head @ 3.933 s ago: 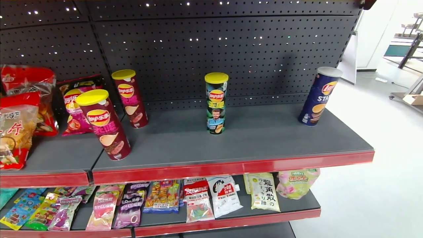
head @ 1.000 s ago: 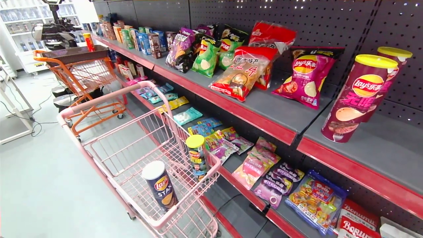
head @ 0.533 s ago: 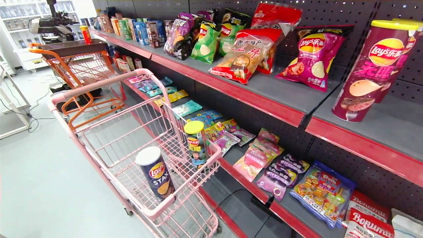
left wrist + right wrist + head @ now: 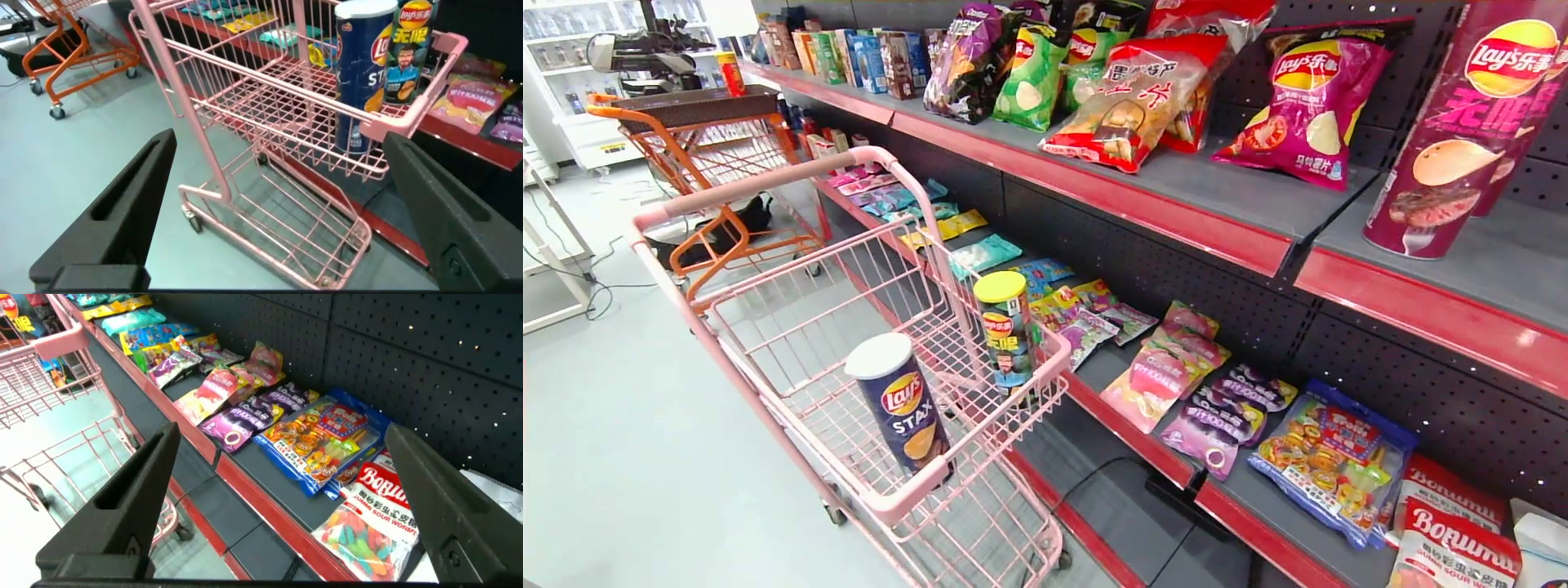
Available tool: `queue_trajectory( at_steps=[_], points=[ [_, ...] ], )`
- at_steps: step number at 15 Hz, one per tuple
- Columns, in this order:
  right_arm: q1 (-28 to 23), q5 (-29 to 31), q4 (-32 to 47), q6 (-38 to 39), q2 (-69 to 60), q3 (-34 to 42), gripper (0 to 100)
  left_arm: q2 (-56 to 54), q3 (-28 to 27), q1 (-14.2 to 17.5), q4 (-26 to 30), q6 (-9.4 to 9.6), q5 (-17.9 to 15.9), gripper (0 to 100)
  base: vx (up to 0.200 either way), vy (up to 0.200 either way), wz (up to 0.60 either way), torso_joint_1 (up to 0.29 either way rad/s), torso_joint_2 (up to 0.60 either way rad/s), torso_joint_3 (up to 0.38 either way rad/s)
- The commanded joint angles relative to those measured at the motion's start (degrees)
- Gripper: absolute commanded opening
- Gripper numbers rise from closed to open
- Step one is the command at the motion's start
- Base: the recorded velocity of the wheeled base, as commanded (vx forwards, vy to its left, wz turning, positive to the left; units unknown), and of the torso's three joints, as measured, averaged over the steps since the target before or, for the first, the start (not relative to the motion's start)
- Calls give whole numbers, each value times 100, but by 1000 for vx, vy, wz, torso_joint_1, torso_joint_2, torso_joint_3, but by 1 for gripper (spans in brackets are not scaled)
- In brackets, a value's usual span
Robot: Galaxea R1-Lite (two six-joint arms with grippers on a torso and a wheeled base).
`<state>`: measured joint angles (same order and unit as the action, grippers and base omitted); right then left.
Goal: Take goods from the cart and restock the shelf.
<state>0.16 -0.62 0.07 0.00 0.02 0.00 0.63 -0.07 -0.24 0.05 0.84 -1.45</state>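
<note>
A pink cart [image 4: 768, 184] stands beside the shelf [image 4: 1094, 196]. In its upper basket a dark blue can with a white lid [image 4: 900, 404] and a green can with a yellow lid [image 4: 1006, 331] stand upright. My left gripper [image 4: 278, 220] hangs open over the floor, short of the cart [image 4: 245, 73], with the blue can [image 4: 364, 65] and the green can [image 4: 413, 49] beyond it. My right gripper [image 4: 278, 506] is open in front of the lower shelf's candy bags [image 4: 327, 437]. A maroon can [image 4: 1462, 139] stands on the upper shelf at the right.
Chip bags [image 4: 1127, 98] fill the upper shelf to the left of the maroon can. Candy packets [image 4: 1201, 408] lie on the lower shelf. An orange cart [image 4: 711, 131] stands farther down the aisle. Bare grey floor [image 4: 621, 425] lies left of the pink cart.
The head camera has swung from the can section of the shelf round to the cart and aisle, and is still drifting downward. The cans in the cart have not moved.
</note>
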Motion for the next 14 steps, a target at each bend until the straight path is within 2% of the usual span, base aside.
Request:
queue_trajectory(
  at_steps=[1, 4, 5, 6, 7, 8, 11, 14],
  points=[
    [2, 1, 1, 18, -2, 0, 100, 121, -1, -20, 4, 4, -13, 100, 0, 0, 0, 0, 0, 0],
    [2, 1, 1, -18, -2, 0, 100, 130, -116, -20, -14, -14, -110, 100, 0, 0, 0, 0, 0, 0],
    [2, 1, 1, -9, -2, 0, 100, 807, -1012, -160, 57, -357, -233, 100, 0, 0, 0, 0, 0, 0],
    [2, 1, 1, -9, -2, 0, 100, 1756, -1891, -257, 136, -866, -233, 100, 0, 0, 0, 0, 0, 0],
    [2, 1, 1, -9, -2, -9, 100, 2521, -2665, -257, 136, -1104, -242, 100, 0, 0, 0, 0, 0, 0],
    [2, 1, 1, -9, -2, 0, 100, 3030, -3025, -266, 127, -1095, -259, 100, 0, 0, 0, 0, 0, 0],
    [2, 1, 1, -18, -2, 0, 100, 3619, -3016, -274, 101, -1077, -294, 100, 0, 0, 0, 0, 0, 0],
    [2, -8, 1, 9, -2, 0, 100, 4138, -3095, -274, -110, -840, -321, 100, 0, 0, 0, 0, 0, 0]
  ],
)
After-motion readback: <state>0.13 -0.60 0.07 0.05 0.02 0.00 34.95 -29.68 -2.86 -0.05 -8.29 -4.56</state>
